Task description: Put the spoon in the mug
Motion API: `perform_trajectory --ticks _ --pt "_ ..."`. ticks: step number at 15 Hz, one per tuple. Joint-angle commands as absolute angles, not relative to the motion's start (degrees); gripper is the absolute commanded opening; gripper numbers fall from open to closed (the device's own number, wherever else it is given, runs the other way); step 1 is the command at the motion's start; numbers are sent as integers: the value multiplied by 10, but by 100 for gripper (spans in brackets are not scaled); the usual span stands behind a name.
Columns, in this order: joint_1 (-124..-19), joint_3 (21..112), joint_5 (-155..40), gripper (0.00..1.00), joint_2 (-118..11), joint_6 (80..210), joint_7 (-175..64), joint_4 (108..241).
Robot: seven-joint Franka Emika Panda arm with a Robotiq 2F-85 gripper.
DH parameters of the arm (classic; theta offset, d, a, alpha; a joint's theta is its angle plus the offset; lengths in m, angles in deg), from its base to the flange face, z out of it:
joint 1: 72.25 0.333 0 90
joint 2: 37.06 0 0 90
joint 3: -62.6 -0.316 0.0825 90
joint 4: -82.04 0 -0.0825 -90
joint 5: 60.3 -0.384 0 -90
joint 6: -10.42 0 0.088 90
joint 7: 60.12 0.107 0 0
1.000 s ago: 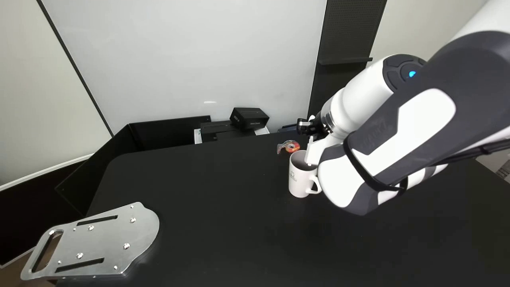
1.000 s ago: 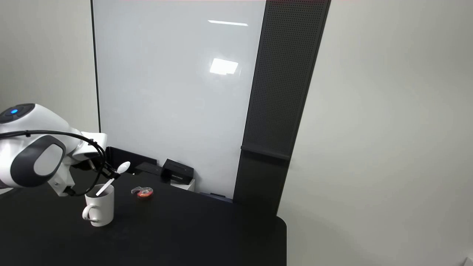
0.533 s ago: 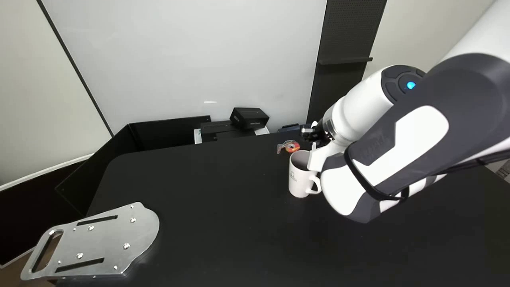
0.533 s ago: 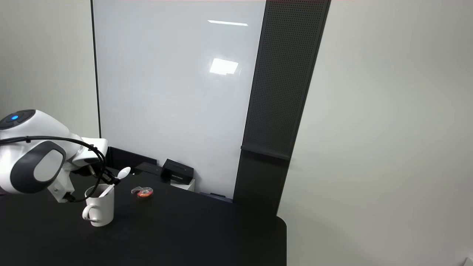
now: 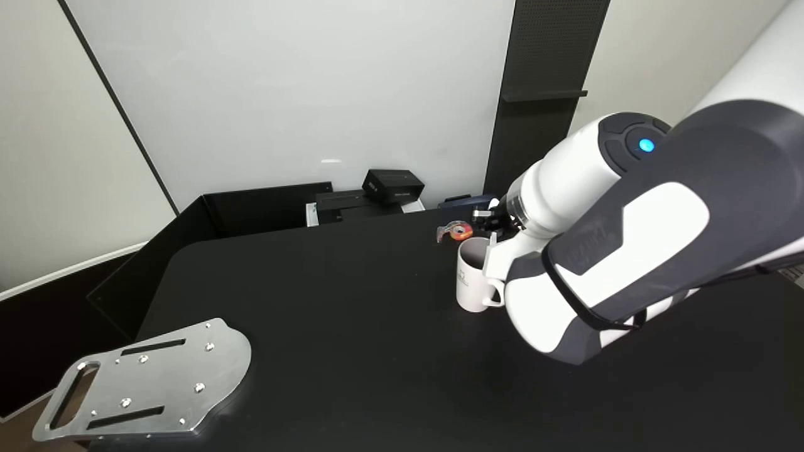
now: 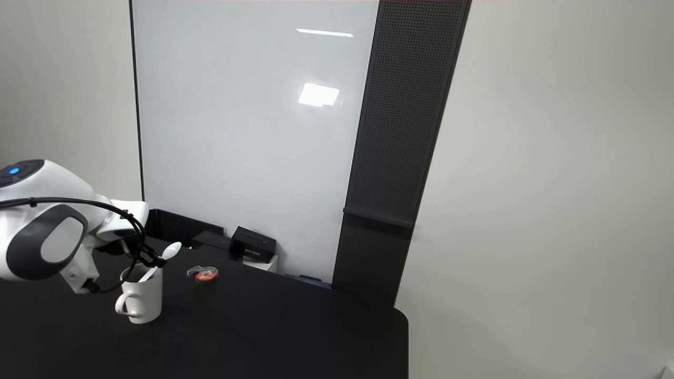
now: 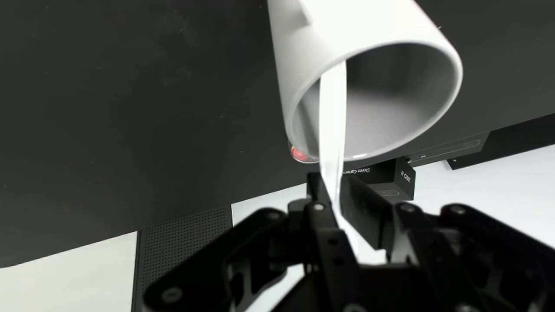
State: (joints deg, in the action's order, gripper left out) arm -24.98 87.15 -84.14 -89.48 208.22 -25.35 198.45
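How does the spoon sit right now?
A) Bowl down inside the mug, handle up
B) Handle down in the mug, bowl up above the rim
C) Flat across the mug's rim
B: in an exterior view the spoon has its bowl above the mug, with its handle slanting down inside.

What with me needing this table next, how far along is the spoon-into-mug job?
Done: the spoon is lifted, its lower end inside the mug. In hand: the gripper holds it, bowl sticking up above the mug. Left, probably: lowering, release and withdrawal, since that grip hasn't opened yet.
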Motion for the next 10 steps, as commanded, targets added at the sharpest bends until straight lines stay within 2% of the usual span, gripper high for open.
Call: perform_trajectory --ticks 1,2,3,5,10 --pt "-242 875 -844 4 -896 2085 -234 1996" --pt "-242 874 -844 21 -895 2085 -236 2000" --pt "-245 871 -845 43 -894 2087 -237 2006" --pt "-264 838 -903 46 -885 2093 -298 2022" --pt "-237 854 -944 79 -880 2075 -308 2039"
